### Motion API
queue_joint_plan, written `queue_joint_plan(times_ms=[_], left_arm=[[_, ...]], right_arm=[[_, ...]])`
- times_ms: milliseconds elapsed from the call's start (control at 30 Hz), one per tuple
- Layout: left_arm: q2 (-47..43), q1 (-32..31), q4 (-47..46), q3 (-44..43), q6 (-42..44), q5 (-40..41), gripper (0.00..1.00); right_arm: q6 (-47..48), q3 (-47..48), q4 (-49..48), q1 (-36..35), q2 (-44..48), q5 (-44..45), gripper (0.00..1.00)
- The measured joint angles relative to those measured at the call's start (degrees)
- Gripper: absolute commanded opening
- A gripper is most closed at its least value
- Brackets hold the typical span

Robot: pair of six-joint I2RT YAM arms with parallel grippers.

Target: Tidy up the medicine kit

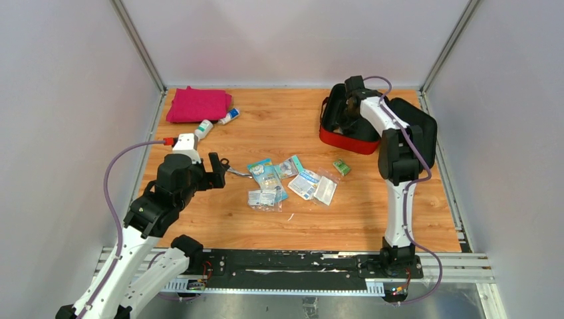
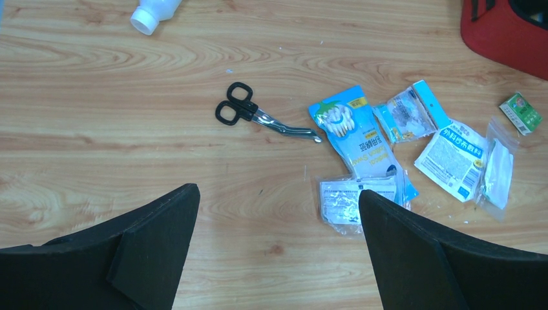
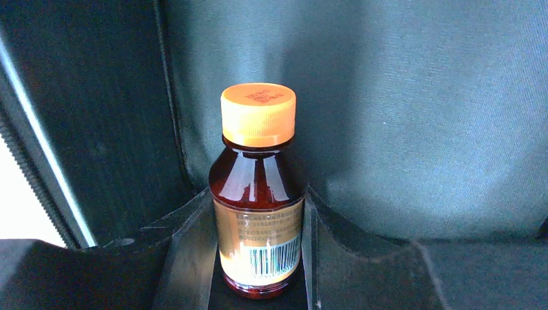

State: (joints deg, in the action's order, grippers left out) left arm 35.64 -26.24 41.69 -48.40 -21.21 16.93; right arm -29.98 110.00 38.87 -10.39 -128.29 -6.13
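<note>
From my seat I see the left pincer [image 2: 276, 194] spread as wide as it goes and holding nothing, hanging well above the wood-grain surface [image 1: 299, 222]. Just ahead of its gap and a touch to the left lie black-handled scissors [image 2: 249, 115], blades pointing right. Ahead and to its right is a loose scatter of packets: a blue swab packet [image 2: 352, 132], a clear sachet [image 2: 352, 200] that runs partly behind the pincer's right finger, and more flat packs beyond them, with a small green box [image 2: 522, 111] farthest right. Far ahead on its left a white bottle [image 2: 154, 13] lies on its side, near a folded pink cloth [image 1: 198, 104] in the far left corner. The right pincer [image 3: 258, 219] is about half closed, both fingers pressed against the sides of an upright amber bottle [image 3: 257, 194] with an orange cap. Dark lining surrounds that pincer on every side, so it is down inside the medicine kit [image 1: 342, 141], which sits open at the far right of the surface, red shell toward the packets and black lid laid back to the right. Pale grey walls close in the surface on three sides, with metal posts in the two far corners, and the arm bases are bolted to a black rail [image 1: 292, 266] along the near edge.
</note>
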Motion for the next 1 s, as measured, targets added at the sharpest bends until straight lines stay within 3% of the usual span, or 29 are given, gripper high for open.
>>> queue_joint_plan(times_ms=[200, 367, 1000], left_arm=[[0.0, 0.0, 0.0, 0.0, 0.0, 0.0, 1.0], [0.1, 0.0, 0.0, 0.0, 0.0, 0.0, 1.0], [0.1, 0.0, 0.0, 0.0, 0.0, 0.0, 1.0]], right_arm=[[0.5, -6.6, 0.7, -1.2, 4.9, -0.5, 0.19], [1.1, -6.6, 1.2, -1.4, 7.4, -0.5, 0.32], [3.8, -4.0, 2.0, -1.7, 2.2, -3.7, 0.55]])
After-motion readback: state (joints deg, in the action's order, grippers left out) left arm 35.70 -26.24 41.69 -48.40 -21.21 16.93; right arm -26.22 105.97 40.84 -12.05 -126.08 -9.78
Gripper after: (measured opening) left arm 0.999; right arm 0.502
